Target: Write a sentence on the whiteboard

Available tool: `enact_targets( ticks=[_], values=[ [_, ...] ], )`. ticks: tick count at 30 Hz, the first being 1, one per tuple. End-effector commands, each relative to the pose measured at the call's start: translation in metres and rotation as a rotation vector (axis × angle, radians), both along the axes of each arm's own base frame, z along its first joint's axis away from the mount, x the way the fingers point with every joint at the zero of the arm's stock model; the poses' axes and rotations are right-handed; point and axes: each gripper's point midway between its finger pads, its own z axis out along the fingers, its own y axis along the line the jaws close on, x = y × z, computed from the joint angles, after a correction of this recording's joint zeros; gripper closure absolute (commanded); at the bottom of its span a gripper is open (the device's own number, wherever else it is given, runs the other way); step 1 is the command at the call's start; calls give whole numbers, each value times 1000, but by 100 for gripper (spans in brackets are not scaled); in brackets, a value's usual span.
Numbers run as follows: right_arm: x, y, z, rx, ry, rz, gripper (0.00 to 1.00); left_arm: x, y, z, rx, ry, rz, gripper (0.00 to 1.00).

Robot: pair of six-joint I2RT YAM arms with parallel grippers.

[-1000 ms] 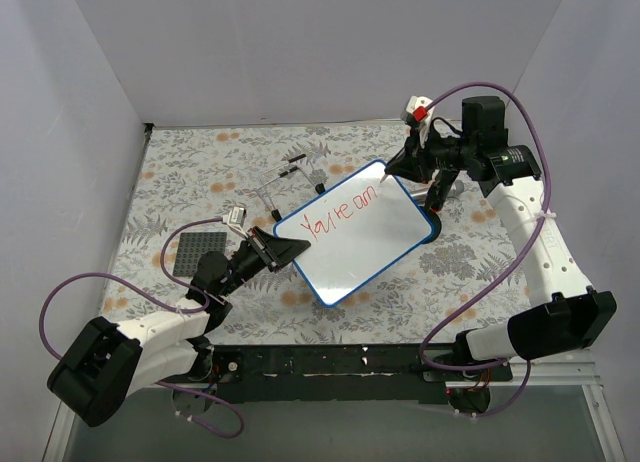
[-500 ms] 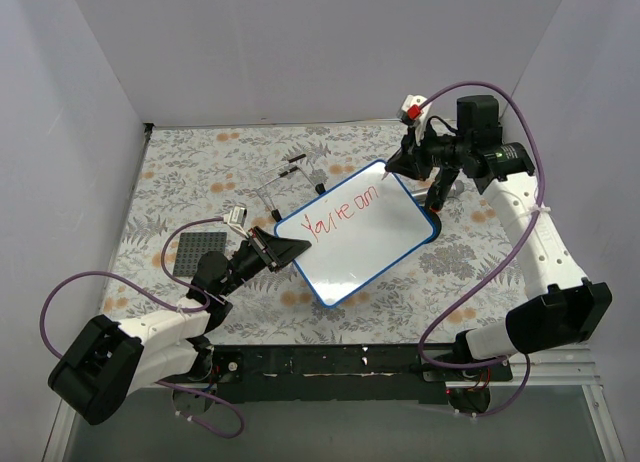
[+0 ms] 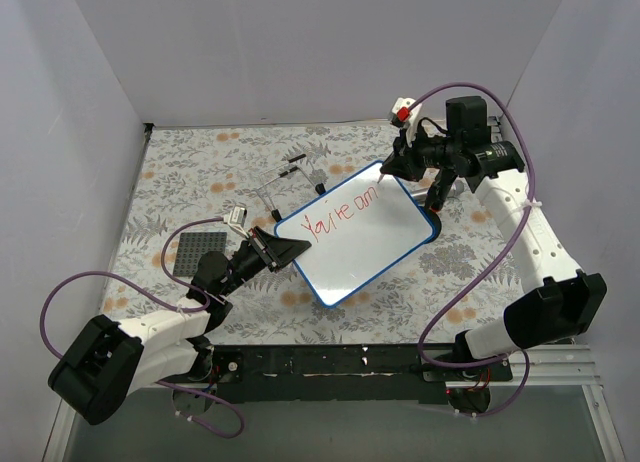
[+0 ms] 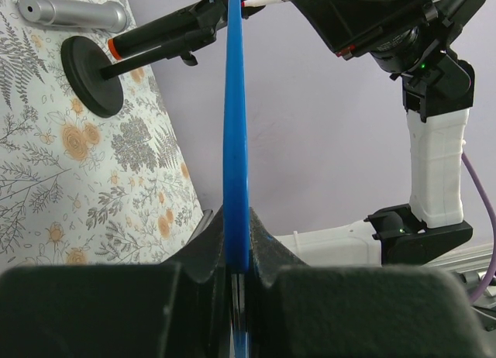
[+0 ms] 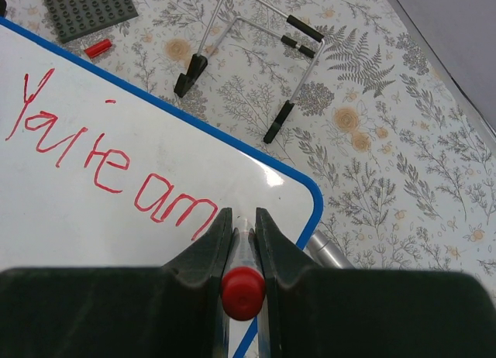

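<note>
The whiteboard (image 3: 360, 244), white with a blue rim, lies slanted mid-table. Red writing (image 3: 340, 211) on it reads "You're am" in one slanted line; it shows in the right wrist view (image 5: 108, 168) too. My left gripper (image 3: 288, 250) is shut on the board's near-left blue rim (image 4: 235, 141), seen edge-on between its fingers. My right gripper (image 3: 398, 167) is shut on a red-ended marker (image 5: 242, 292), its tip at the board's far corner just right of the "m".
A wire stand (image 3: 290, 182) sits behind the board, also in the right wrist view (image 5: 248, 71). A dark grey studded plate (image 3: 192, 252) and a small red cap (image 5: 97, 49) lie left. A black round base with a rod (image 4: 93, 75) and a silver cylinder (image 4: 74, 15) lie near the far corner.
My right gripper with the marker has shifted slightly left and down at the board's far corner. The writing and my left gripper look unchanged.
</note>
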Motion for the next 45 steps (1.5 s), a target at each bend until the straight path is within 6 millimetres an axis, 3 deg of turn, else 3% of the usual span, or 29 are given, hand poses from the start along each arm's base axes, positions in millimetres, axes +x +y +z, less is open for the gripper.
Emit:
enact_targets(
  ticks=[1, 10, 27, 45],
  values=[
    [4, 3, 2, -4, -31, 0, 99, -6, 3, 47, -109, -132, -8, 100],
    [-5, 14, 0, 14, 4, 64, 99, -6, 4, 47, -112, -133, -3, 100],
    [-32, 2, -14, -23, 21, 64, 99, -5, 7, 44, -108, -122, 18, 100],
    [12, 7, 9, -29, -48, 0, 99, -5, 8, 44, -107, -124, 15, 100]
  ],
)
